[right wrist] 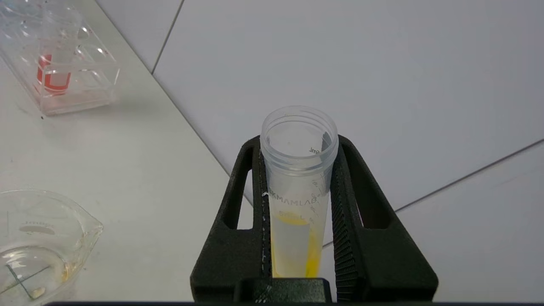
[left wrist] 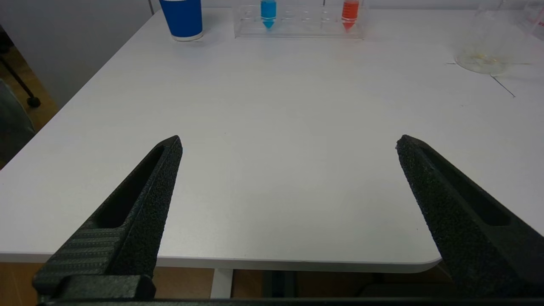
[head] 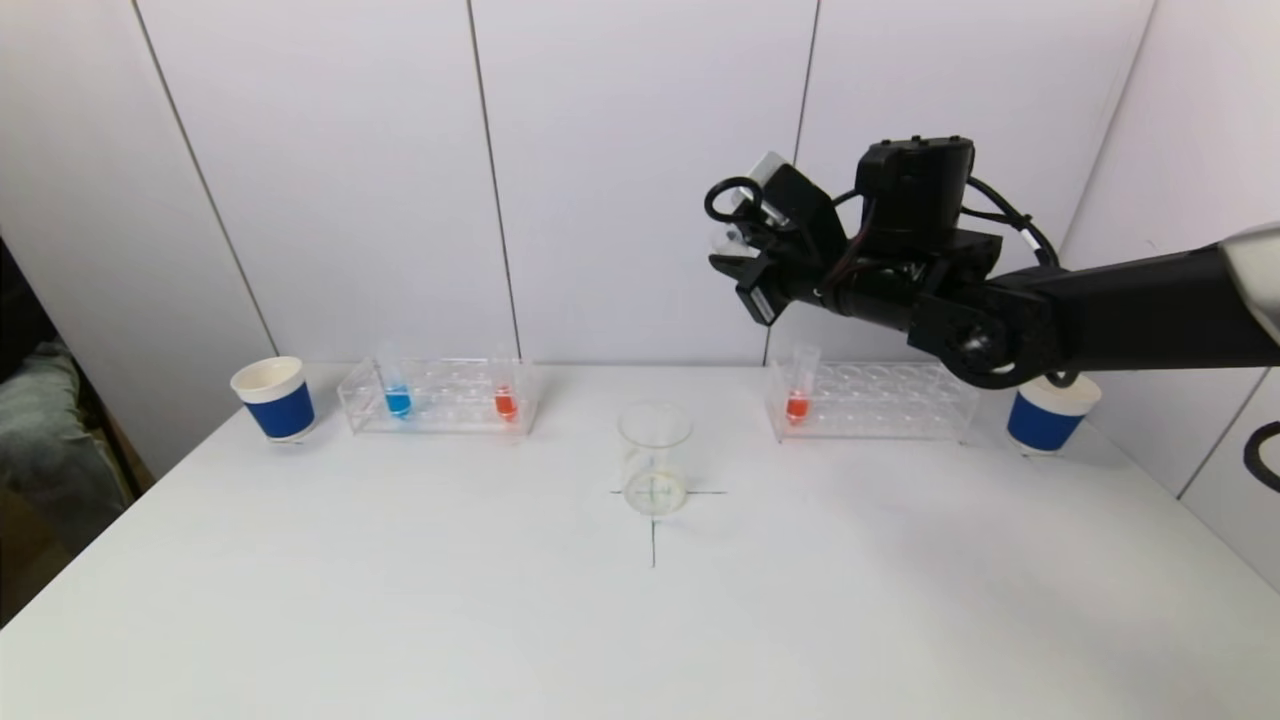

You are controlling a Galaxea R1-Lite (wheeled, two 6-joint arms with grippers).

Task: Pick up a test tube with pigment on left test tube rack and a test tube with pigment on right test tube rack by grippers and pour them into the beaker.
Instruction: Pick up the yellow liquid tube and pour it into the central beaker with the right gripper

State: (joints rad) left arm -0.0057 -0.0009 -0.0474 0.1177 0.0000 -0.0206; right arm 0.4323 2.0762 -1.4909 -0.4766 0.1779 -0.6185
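Note:
My right gripper [head: 742, 252] is raised high above the table, to the right of the beaker [head: 655, 458], and is shut on a clear test tube [right wrist: 297, 187]. That tube holds yellow liquid, and its open mouth slants upward. A thin yellowish film lies in the bottom of the glass beaker [right wrist: 38, 242]. The left test tube rack [head: 450, 395] holds a blue tube [head: 397, 398] and a red tube [head: 505, 400]. One red tube [head: 797, 400] stands in the right rack [head: 890, 400]. Open and empty, my left gripper [left wrist: 289, 142] hovers by the table's front edge.
A blue paper cup [head: 275, 398] stands left of the left rack, and another [head: 1045, 412] right of the right rack, partly behind my right arm. A black cross is drawn under the beaker. The white wall runs just behind the racks.

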